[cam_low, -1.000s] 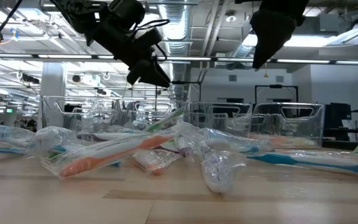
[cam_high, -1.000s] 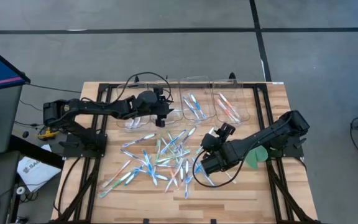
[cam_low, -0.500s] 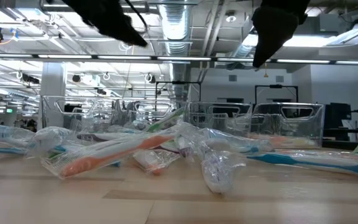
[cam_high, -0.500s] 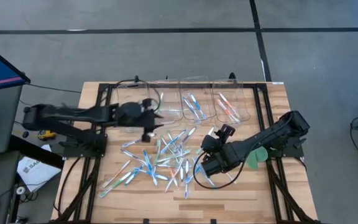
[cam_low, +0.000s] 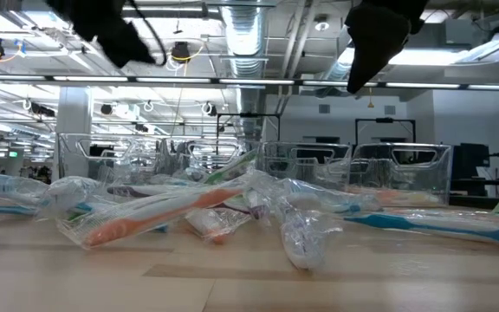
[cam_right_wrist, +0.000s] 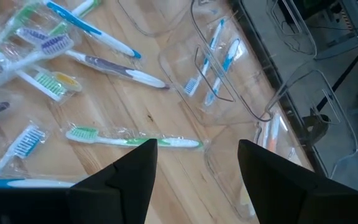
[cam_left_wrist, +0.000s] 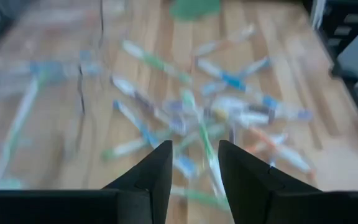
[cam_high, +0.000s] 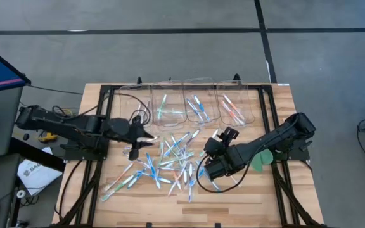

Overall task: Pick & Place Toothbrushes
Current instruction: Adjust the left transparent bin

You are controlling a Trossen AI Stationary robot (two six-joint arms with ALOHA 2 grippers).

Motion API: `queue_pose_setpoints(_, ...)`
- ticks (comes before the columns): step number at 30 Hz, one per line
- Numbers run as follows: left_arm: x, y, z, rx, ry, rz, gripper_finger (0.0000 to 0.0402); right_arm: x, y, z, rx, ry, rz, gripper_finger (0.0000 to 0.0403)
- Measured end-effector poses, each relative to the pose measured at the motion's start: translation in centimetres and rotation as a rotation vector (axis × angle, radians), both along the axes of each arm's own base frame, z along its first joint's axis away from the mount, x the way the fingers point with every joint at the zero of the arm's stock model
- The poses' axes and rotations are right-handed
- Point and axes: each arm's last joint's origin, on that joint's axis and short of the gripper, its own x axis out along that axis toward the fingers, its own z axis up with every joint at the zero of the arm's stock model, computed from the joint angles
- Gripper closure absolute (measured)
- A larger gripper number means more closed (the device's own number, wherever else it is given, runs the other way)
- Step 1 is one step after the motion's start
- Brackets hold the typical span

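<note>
Left gripper (cam_high: 146, 137): hovers at the left edge of the pile, above the table; fingers (cam_left_wrist: 160, 171) stand a narrow gap apart, nothing between them.
Right gripper (cam_high: 215, 138): hangs over the right side of the pile, jaws well apart and empty in the right wrist view; fingers (cam_right_wrist: 135, 165) frame a green-bristled brush below, not touching it.
Toothbrushes (cam_high: 166, 161): most lie loose in a criss-cross heap mid-table, several overlapping. A few already sit in the clear bins (cam_high: 198, 104) at the far edge: greenish ones in one, blue in the next, orange in the last.
Wrapping: each brush is in a clear film sleeve, crinkled, plainly visible in the low view (cam_low: 158, 212).
Handling, my read: very light, stiff along the handle, so no sag when lifted. Film is likely slick, and it can bunch or slide under the pads. Not fragile.
Where to grip: across the handle near mid-length, jaws square to the long axis. Avoid the bristle end, where the wrap is puffy and the grip would be on film only.
Best target: a brush lying alone on bare wood, like the green one (cam_right_wrist: 132, 138) near the right gripper. Ones in the overlapped core are likely to drag neighbours.
Risk: flat on the table, low profile; fingertips must reach the wood to get under the sides.
Green disc (cam_high: 263, 158): right of the pile, partly under the right arm, not part of the job.
</note>
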Motion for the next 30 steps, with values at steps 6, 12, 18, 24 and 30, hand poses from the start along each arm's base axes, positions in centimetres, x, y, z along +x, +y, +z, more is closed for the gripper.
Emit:
queue_pose_setpoints(6, -1.2, -0.7, -3.4, 0.017, 0.156, -0.042, 0.0279, 0.2, 0.1, 0.0, -0.002, 0.006, 0.032, 0.0184)
queue_pose_setpoints(12, -2.1, -0.8, -6.2, 0.055, 0.248, -0.041, 0.0279, 0.2, 0.1, 0.0, -0.001, 0.006, 0.033, 0.0184)
queue_pose_setpoints(18, -2.6, -0.2, -7.6, 0.119, 0.259, 0.142, 0.027, 0.3, 0.1, 0.0, 0.002, -0.002, 0.033, 0.0184)
queue_pose_setpoints(24, -3.0, -0.2, -8.5, 0.075, 0.28, 0.189, 0.0234, 0.5, 0.2, 0.0, 0.004, -0.007, 0.053, 0.0184)
queue_pose_setpoints(30, -3.3, -0.2, -9.3, 0.034, 0.308, 0.186, 0.021, 0.9, 0.4, 0.0, 0.007, -0.016, 0.088, 0.0184)
